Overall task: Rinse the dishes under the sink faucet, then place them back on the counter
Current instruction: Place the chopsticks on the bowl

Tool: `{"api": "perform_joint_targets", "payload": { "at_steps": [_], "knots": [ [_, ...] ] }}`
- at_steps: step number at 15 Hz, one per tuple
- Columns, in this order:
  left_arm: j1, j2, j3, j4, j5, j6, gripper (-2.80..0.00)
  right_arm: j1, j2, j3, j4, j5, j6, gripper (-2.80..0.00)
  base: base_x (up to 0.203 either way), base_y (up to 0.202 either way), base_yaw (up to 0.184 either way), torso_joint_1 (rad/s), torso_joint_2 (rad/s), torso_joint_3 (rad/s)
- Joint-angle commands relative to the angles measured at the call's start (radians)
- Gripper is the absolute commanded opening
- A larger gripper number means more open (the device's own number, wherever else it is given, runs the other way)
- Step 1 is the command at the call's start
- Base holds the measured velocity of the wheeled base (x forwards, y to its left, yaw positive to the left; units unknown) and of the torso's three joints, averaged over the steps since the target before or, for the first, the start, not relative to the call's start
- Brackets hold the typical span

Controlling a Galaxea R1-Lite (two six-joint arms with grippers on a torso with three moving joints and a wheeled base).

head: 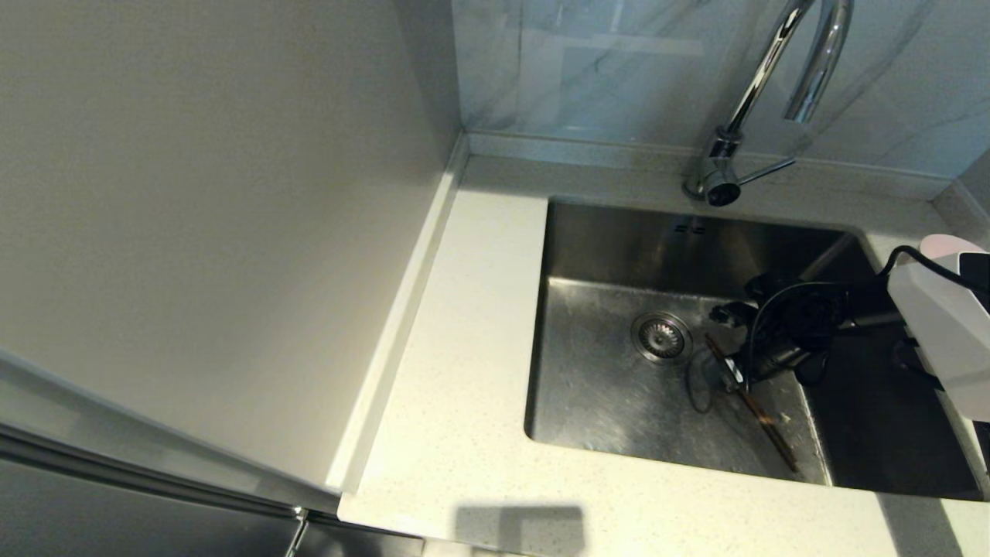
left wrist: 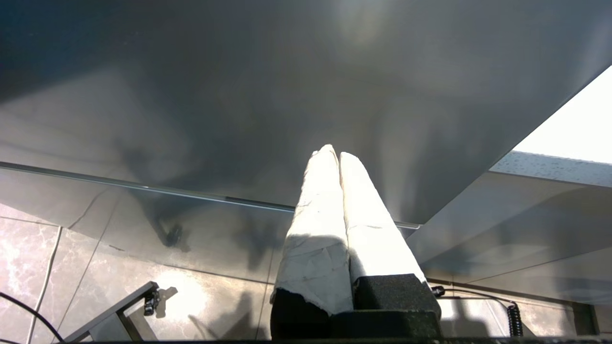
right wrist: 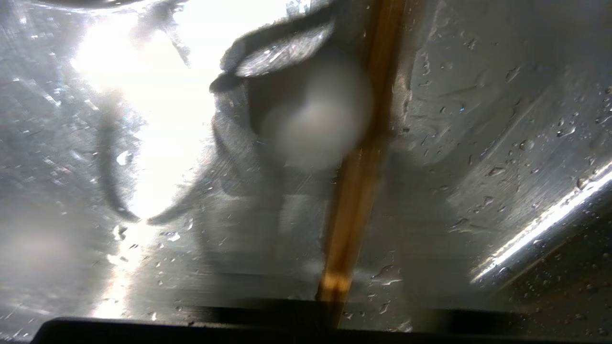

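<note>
The brown chopsticks (head: 762,418) lie slanted on the floor of the steel sink (head: 595,402), right of the drain (head: 661,336). My right gripper (head: 733,375) reaches down into the basin and is shut on the chopsticks near their far end. In the right wrist view the chopsticks (right wrist: 356,191) run straight up the middle, with a blurred white fingertip (right wrist: 315,114) pressed against them. The faucet (head: 762,77) arches over the back of the sink, and no water is running. A pale pink rounded edge (head: 945,244) shows behind the right arm. My left gripper (left wrist: 333,155) is shut and empty, parked low by a grey cabinet front.
The speckled counter (head: 464,348) runs along the sink's left and front sides. A plain grey-beige wall panel (head: 193,193) stands at the left. Water drops dot the wet sink floor (right wrist: 478,143). The right arm's white housing (head: 940,325) hangs over the sink's right side.
</note>
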Motion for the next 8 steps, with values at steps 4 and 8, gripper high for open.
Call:
{"api": "perform_joint_targets", "payload": {
  "at_steps": [4, 8],
  "knots": [
    [0.000, -0.003, 0.000, -0.001, 0.000, 0.000, -2.80, -0.002, 0.004, -0.006, 0.001, 0.000, -0.002, -2.80, 0.000, 0.000, 0.000, 0.000, 0.00, 0.000],
    [0.000, -0.003, 0.000, -0.001, 0.000, 0.000, -2.80, -0.020, -0.011, -0.011, -0.005, -0.001, -0.001, -2.80, 0.000, 0.000, 0.000, 0.000, 0.00, 0.000]
  ]
}}
